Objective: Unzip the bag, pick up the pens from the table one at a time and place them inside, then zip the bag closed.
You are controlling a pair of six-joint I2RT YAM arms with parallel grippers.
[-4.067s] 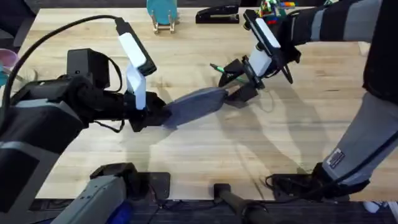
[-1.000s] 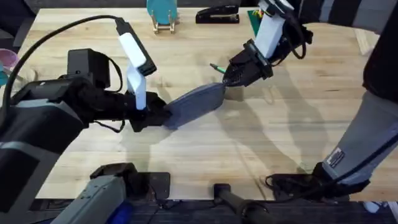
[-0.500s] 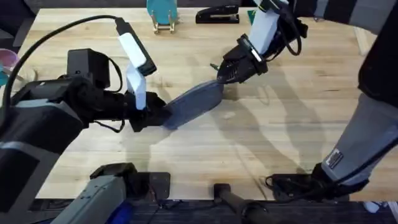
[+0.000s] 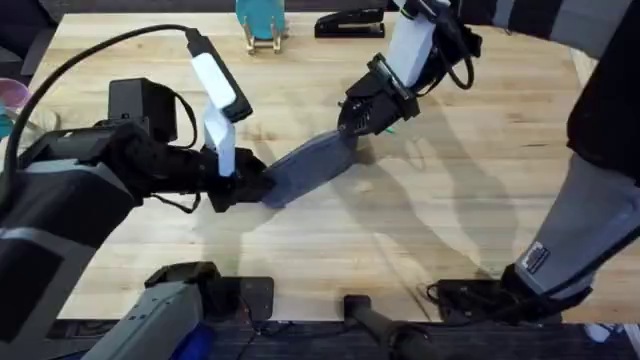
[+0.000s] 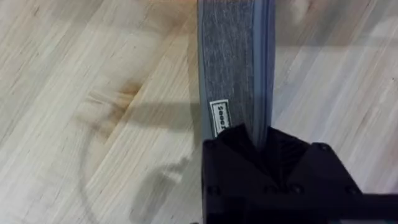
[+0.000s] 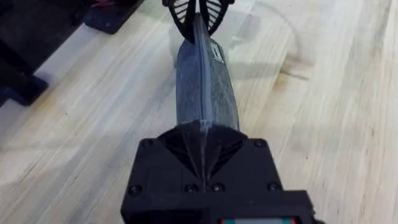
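Note:
The blue-grey bag (image 4: 310, 165) is held slanted above the wood table (image 4: 450, 230), its zipper (image 6: 204, 81) running shut along its length. My left gripper (image 4: 252, 187) is shut on the bag's near-left end, and its black fingers (image 5: 230, 155) clamp the fabric (image 5: 233, 62). My right gripper (image 4: 352, 128) is shut on the far-right end, pinching the bag (image 6: 205, 93) at the zipper line. The left gripper (image 6: 198, 12) shows at the opposite end in the right wrist view. A sliver of the green pen (image 4: 389, 127) peeks out beside the right gripper; the rest of the pens are hidden.
A black stapler (image 4: 350, 22) and a teal object on a wooden stand (image 4: 262, 25) sit along the far edge. A pink cup (image 4: 10, 95) is at the left edge. My sleeved right arm hangs over the right side.
My right gripper has swung left and farther back onto the bag's far end, covering most of the green pen. The left gripper and the bag's near end have stayed put.

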